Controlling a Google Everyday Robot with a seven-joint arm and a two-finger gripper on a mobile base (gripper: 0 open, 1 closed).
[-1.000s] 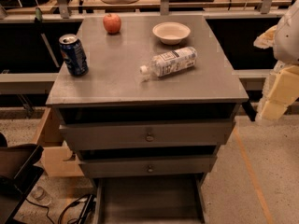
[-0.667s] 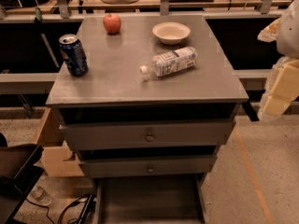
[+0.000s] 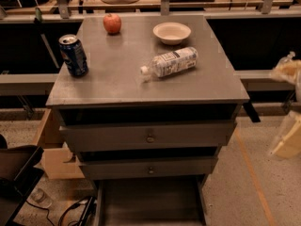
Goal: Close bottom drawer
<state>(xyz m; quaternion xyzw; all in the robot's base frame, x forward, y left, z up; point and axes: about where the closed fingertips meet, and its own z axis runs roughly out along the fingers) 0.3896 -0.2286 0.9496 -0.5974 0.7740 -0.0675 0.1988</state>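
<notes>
The grey wooden bottom drawer (image 3: 150,204) sticks far out, low under the grey surface (image 3: 117,81). The pale claw (image 3: 288,135) hangs beyond the surface's right edge; I cannot tell if it is clenched. A hard shove could roll the clear plastic bottle (image 3: 170,62) off the front edge.

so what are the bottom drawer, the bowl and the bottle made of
The bottom drawer looks like matte grey painted wood: flat, no shine. The bowl is pale and smooth, ceramic or plastic. The bottle seems clear plastic, see-through under its label. The hand is at the view's right edge, away from the drawer.
</notes>
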